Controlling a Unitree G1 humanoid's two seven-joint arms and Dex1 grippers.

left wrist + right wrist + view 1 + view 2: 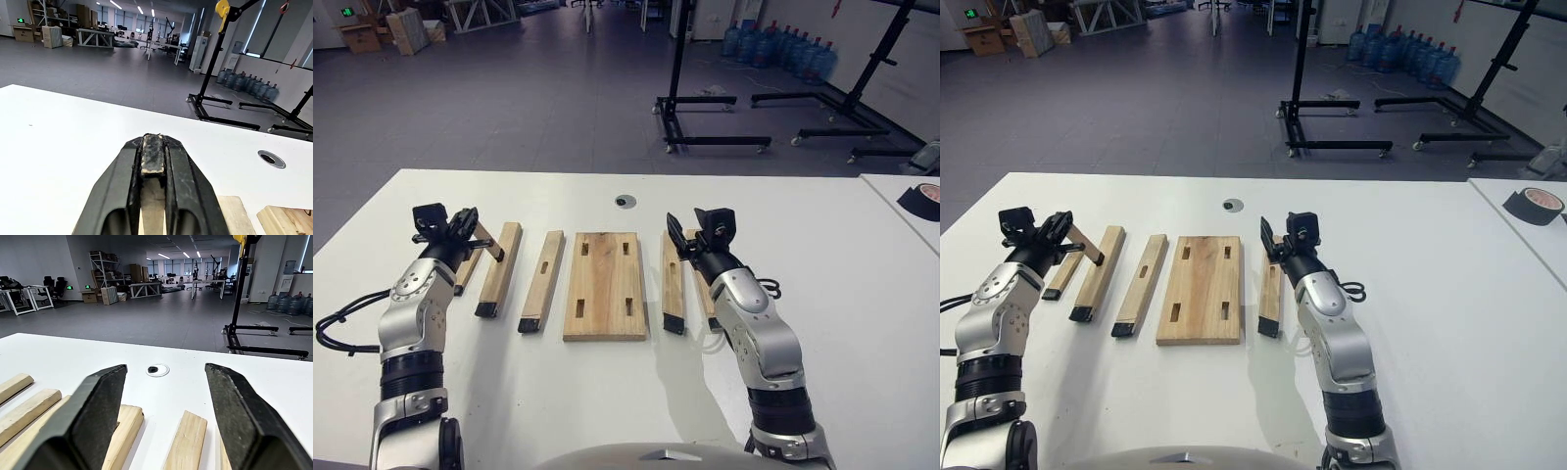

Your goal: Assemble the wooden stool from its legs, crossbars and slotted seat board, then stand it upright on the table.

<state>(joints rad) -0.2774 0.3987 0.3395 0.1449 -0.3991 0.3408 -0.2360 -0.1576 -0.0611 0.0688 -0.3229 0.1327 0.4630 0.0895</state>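
Observation:
The slotted seat board (605, 284) lies flat mid-table. Left of it lie two wooden legs (499, 269) (541, 281). My left gripper (462, 227) hovers over the far left of the row, shut on a thin crossbar (489, 243) with a dark end (152, 159). Another short piece (465, 276) lies under it. Right of the board rests a leg (673, 282), and one more piece (705, 294) is partly hidden by my right arm. My right gripper (700, 230) is open above those two pieces, nothing between its fingers (93, 416).
A round cable hole (626, 201) sits in the white table (822, 255) behind the board. A tape roll (922, 199) lies on the neighbouring table at far right. A black cable (337, 328) loops off the left edge. Black stands (705, 108) occupy the floor beyond.

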